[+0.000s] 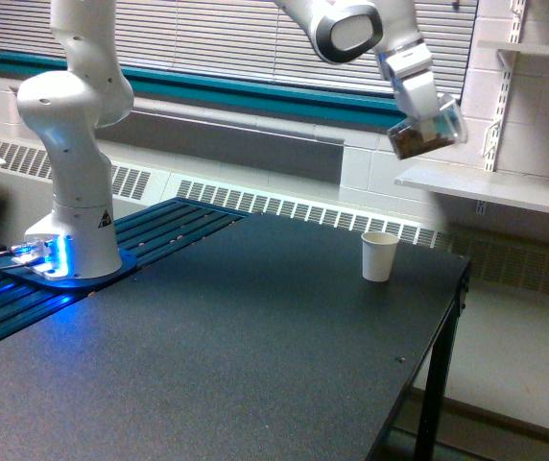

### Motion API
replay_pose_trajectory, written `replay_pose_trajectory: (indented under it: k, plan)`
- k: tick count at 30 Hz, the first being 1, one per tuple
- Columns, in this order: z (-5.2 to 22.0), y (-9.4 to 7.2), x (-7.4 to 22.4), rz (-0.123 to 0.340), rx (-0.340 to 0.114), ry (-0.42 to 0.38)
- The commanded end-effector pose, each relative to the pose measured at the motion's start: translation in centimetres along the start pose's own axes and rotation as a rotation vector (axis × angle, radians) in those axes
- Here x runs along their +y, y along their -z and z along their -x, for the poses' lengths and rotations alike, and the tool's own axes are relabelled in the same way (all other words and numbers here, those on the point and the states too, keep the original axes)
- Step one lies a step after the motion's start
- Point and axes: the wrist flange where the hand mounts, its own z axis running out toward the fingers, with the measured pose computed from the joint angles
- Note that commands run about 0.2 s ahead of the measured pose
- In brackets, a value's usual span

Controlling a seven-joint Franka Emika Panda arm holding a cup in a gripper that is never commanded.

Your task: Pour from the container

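The gripper is high up near the top of the exterior view, at about 1 o'clock from the middle of the picture. It pinches the container, a clear cup with brown bits inside. The container is tipped over on its side, and the brown bits sit at the low end, toward the exterior view's left. It hangs in the air, well above the counter. The counter is dark and flat and fills the lower part of the view. A white paper cup stands upright on the counter near its far edge. It is at about 6 o'clock from the container, a little toward the exterior view's left, and well apart from it. I cannot see anything falling out of the container. The arm is white with a dark ring at a joint, and it comes in from the top of the picture. Its big white base stands at about 9 o'clock, on a plate that glows blue. Next to the base there are dark slats. A white shelf sticks out from the wall at about 3 o'clock, below the container and to the exterior view's right. Window blinds run along the back wall.
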Motion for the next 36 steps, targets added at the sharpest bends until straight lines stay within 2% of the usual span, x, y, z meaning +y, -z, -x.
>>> replay_pose_trajectory:
  k: [1, 10, 36]
  plan:
    - [2.2, -0.2, -0.5, -0.004, -0.001, 0.011]
    - [4.5, -1.3, 0.5, 0.005, -0.026, 0.021]
    - [10.9, -5.1, 4.1, 0.088, -0.118, 0.081]
